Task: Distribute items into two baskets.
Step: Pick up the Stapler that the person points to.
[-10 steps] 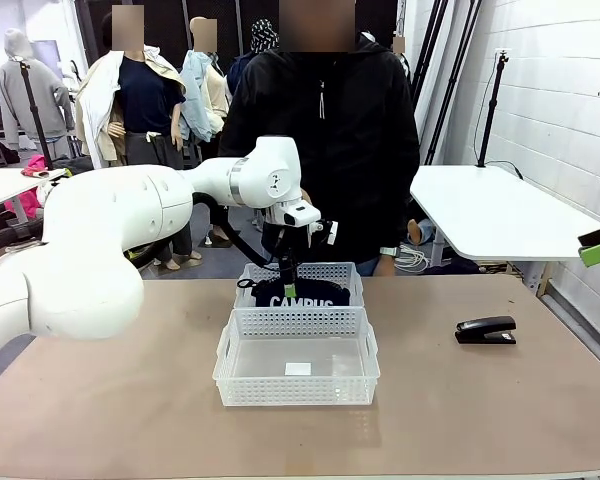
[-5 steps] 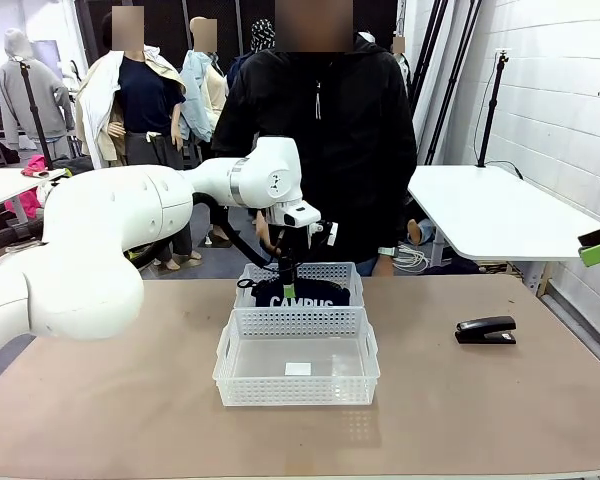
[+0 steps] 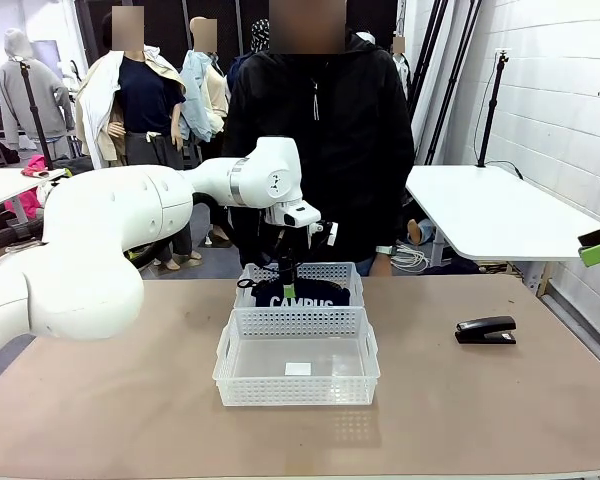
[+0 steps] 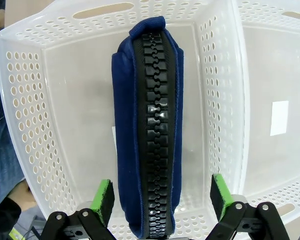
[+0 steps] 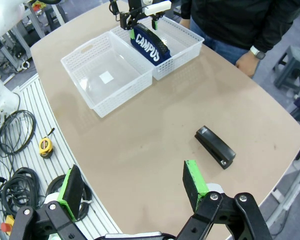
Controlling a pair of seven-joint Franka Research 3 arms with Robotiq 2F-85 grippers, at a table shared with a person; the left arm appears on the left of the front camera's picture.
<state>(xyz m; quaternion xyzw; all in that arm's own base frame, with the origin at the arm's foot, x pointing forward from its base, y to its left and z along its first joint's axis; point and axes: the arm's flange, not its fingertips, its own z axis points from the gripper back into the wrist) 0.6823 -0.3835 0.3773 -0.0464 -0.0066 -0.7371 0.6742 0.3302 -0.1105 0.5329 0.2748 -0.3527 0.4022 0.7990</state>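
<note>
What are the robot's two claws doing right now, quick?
Left gripper: open, pads either side of the navy pouch in the far basket, not squeezing it.
Right gripper: open, holding nothing.

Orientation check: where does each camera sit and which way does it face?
Front view: fixed between the arms, facing across the table at the person; left arm enters from picture left.
Left wrist view: on the left wrist, looking down into the far basket at the navy pouch; open left fingers flank it.
Right wrist view: high at the robot's right, looking down on stapler and near basket; open right fingers at bottom.
Shared: all show the pouch in the far basket.
</note>
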